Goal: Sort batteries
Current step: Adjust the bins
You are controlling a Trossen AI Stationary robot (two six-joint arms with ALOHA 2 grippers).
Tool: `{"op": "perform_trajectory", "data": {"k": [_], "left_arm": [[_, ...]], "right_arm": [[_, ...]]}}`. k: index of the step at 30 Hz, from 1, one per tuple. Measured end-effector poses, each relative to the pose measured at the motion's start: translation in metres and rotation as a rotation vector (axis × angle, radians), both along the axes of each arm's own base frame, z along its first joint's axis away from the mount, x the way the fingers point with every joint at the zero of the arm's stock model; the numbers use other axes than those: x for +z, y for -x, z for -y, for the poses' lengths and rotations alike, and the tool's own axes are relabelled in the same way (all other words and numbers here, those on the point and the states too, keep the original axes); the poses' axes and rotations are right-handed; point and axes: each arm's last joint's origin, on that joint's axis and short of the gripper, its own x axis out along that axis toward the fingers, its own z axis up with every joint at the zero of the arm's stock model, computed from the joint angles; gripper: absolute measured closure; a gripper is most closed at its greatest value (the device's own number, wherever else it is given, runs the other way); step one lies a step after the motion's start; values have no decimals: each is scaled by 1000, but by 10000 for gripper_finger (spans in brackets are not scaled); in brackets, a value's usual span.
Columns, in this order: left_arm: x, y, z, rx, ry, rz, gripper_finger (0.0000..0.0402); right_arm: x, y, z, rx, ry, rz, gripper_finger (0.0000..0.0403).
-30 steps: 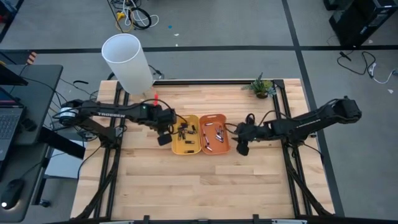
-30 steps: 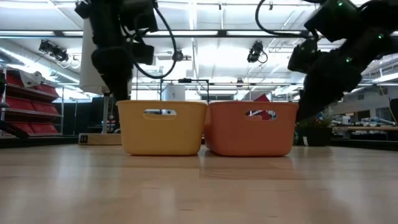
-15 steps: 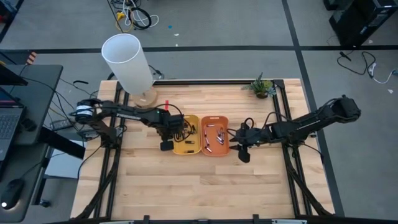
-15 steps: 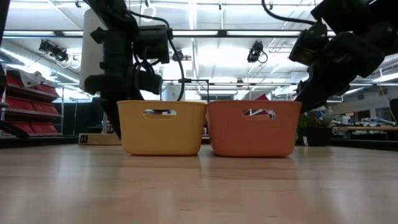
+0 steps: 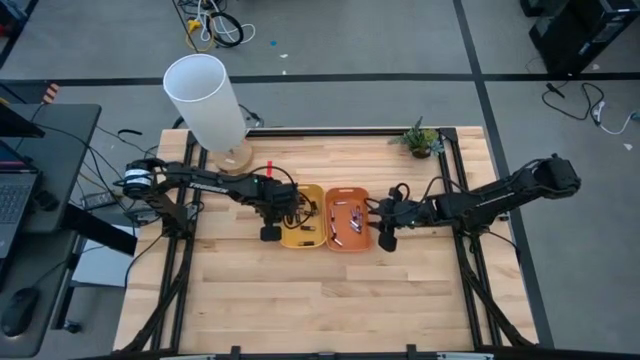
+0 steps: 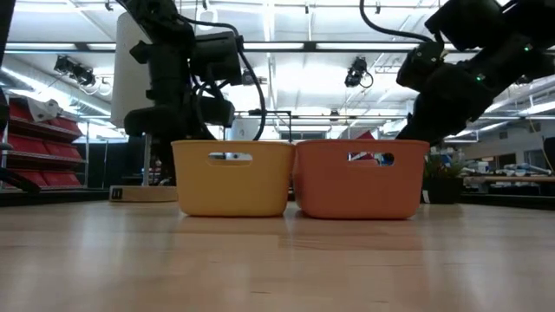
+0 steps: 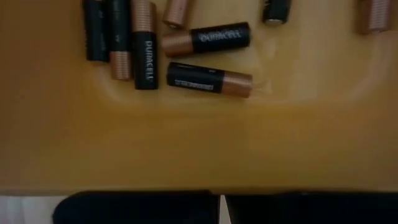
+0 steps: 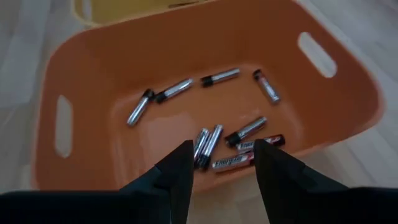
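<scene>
Two grippers at trays: right fingers (image 8: 180, 171) part open, left's shut.

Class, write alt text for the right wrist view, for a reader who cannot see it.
An orange bin holds about nine slim silver-and-black batteries scattered on its floor. The right tool hangs open at the bin's rim, empty. A yellow bin edge shows beyond.

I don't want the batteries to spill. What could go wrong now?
The right end effector is open, right at the orange bin's wall; it might bump or push the bin.

The slim silver batteries lie bunched together, so it may grab two.

The left end effector sits at the yellow bin's edge and could nudge it.
</scene>
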Motion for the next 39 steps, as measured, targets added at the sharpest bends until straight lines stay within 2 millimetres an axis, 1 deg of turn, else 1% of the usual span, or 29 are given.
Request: {"op": "perform_trajectory", "data": {"k": [4,8,10,12,14,16,18,19,20,22,24,30,34,39], "left_arm": [[0,-1,2,-17,43,11,384],[0,1,2,-17,46,-7,384],[0,2,2,-14,47,-13,384],[0,2,2,-11,47,-14,384],[0,2,2,-11,46,-17,384],[0,2,2,-10,45,-19,384],[0,2,2,-9,34,-20,384],[0,2,1,-7,26,-21,384],[0,2,1,-6,26,-21,384],[0,2,1,-5,27,-21,384],[0,2,1,-3,27,-21,384],[0,2,1,21,32,-20,384],[0,2,1,18,32,-20,384],[0,2,1,17,32,-20,384]], "right_arm": [[0,0,5,-26,1,0,247],[0,0,8,-73,18,6,248],[2,0,5,-89,8,28,248],[7,0,-1,-66,-12,71,252],[13,1,-10,0,-42,110,257],[18,3,-22,154,-80,124,265],[19,6,-34,351,-143,104,274],[18,7,-38,413,-167,94,279],[17,8,-42,439,-181,88,285],[14,7,-45,449,-182,72,299],[7,5,-46,439,-167,31,313],[-13,-4,-37,386,-151,-49,344],[-17,-11,-32,364,-145,-24,350],[-17,-14,-29,352,-138,-5,349]]}}
